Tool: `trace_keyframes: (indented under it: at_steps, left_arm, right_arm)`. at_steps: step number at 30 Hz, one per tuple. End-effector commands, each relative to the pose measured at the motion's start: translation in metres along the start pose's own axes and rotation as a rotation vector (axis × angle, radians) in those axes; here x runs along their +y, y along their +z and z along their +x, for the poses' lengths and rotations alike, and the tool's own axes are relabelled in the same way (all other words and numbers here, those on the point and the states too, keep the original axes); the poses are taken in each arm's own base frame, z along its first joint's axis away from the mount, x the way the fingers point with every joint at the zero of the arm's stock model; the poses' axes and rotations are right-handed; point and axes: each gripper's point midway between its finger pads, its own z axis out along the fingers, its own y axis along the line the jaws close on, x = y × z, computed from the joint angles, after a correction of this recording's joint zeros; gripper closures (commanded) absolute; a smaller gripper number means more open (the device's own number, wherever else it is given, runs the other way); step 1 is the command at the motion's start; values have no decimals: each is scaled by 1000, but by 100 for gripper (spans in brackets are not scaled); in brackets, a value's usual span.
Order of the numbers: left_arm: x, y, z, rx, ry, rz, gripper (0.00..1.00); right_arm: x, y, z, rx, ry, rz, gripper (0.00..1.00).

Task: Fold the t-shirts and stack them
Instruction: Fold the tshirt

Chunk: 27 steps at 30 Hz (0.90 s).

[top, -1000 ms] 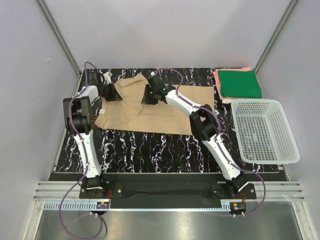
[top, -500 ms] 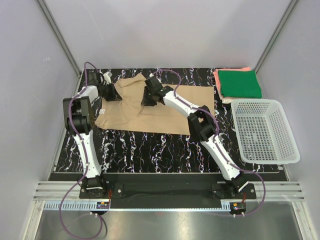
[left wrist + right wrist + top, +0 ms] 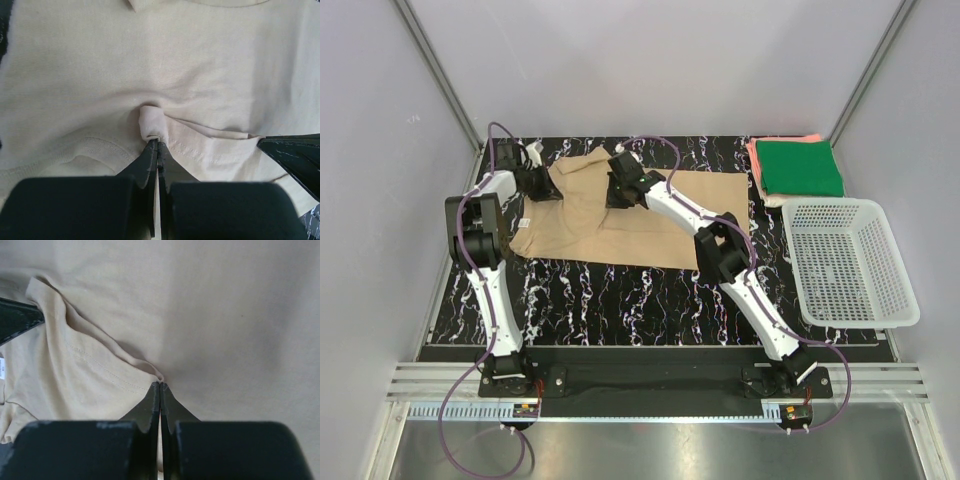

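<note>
The tan t-shirt lies spread on the black marbled table, partly folded at its left end. My left gripper is shut on a pinch of the tan cloth well in from the shirt's left edge; the left wrist view shows the jaws closed on a small fold. My right gripper is shut on a fold of the same shirt near its upper middle, with the hem pinched at the tips. The folded dark green t-shirt lies on the coral-pink t-shirt at the back right.
A white plastic mesh basket stands at the right edge of the table. The enclosure's walls rise close behind and beside the table. Both arms reach over the table's back left part.
My right gripper has closed on the tan cloth. The left gripper has stayed in place.
</note>
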Motion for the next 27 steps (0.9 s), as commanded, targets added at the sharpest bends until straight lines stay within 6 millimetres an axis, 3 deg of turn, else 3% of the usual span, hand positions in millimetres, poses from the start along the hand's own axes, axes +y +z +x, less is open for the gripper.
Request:
trace_keyframes:
  at_steps: [1,6,14,26,27]
  left_arm:
    - [-20,-32,-40,-126,79,-7,100]
    - [-20,-39,-50,-161,113,-34,100]
    - [-16,-40,-65,-196,138,-62,100]
    - [-7,-12,-67,-142,103,-29,100]
    - [-4,-11,-66,-136,101,-38,96]
  right_arm:
    - [29,-48,-50,-133,-49,-17,100]
    - [21,-62,-65,-190,-83,40,100]
    - [8,-53,-53,-171,-55,80,100]
    - [-6,-41,-41,-159,-42,117,100]
    - [-5,-41,-40,-156,-43,112,100]
